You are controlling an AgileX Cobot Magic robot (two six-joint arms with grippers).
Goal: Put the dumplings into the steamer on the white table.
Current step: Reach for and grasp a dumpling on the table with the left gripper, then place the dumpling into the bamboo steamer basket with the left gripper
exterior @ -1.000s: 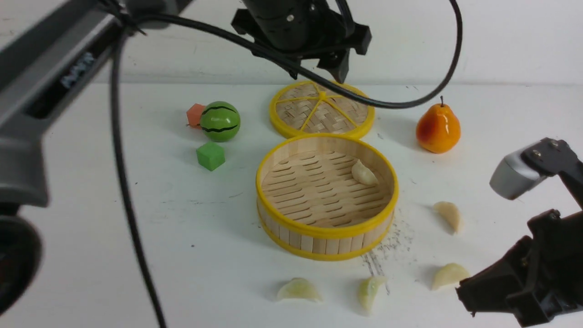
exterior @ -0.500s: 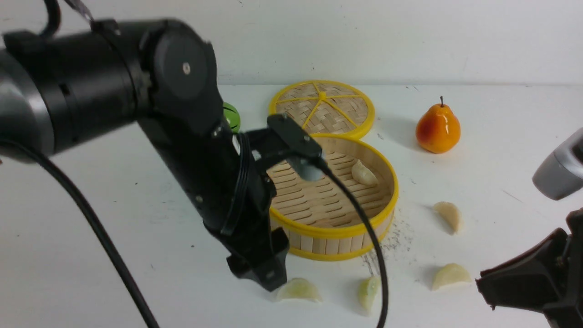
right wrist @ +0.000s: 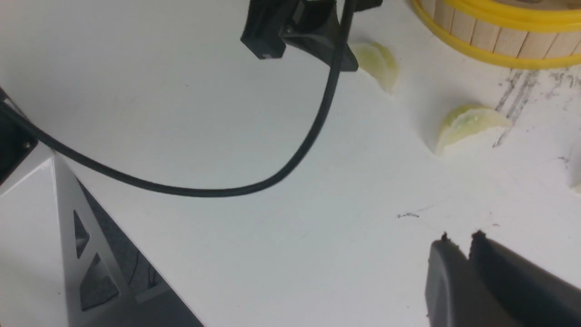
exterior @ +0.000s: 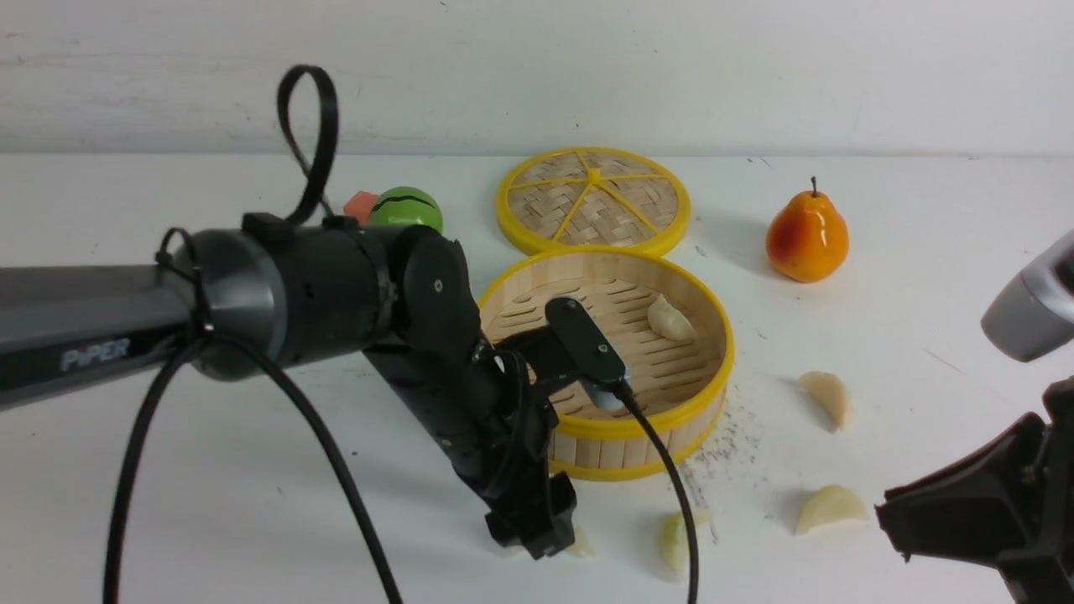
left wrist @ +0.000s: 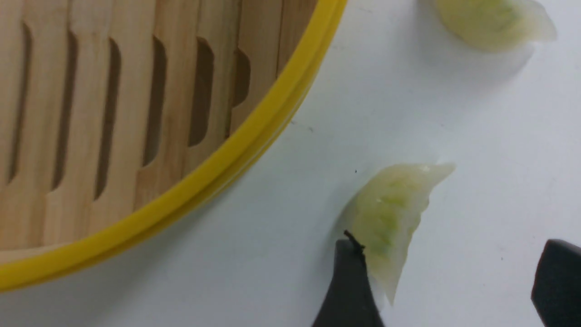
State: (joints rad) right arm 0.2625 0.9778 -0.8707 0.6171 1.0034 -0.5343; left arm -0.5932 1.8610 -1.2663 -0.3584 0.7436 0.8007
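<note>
The white table (exterior: 168, 503) is scuffed beside the steamer (exterior: 638, 449), which holds one dumpling (exterior: 669, 320) near its far right wall. My left gripper (left wrist: 449, 259) hangs spread wide at the near dumpling (left wrist: 390, 218), one finger above its edge. My left arm crosses the steamer's near left side. Three other dumplings (exterior: 678, 537) (exterior: 829, 507) (exterior: 826, 394) lie rightward. My right gripper (right wrist: 460, 238) is closed on nothing. The lid (exterior: 593, 201) and the pear (exterior: 806, 237) sit behind.

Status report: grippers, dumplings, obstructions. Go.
Left gripper open above a dumpling, not yet touching. Right gripper shut, empty. One dumpling in steamer, rest on white table. Cable hangs before steamer's front.
</note>
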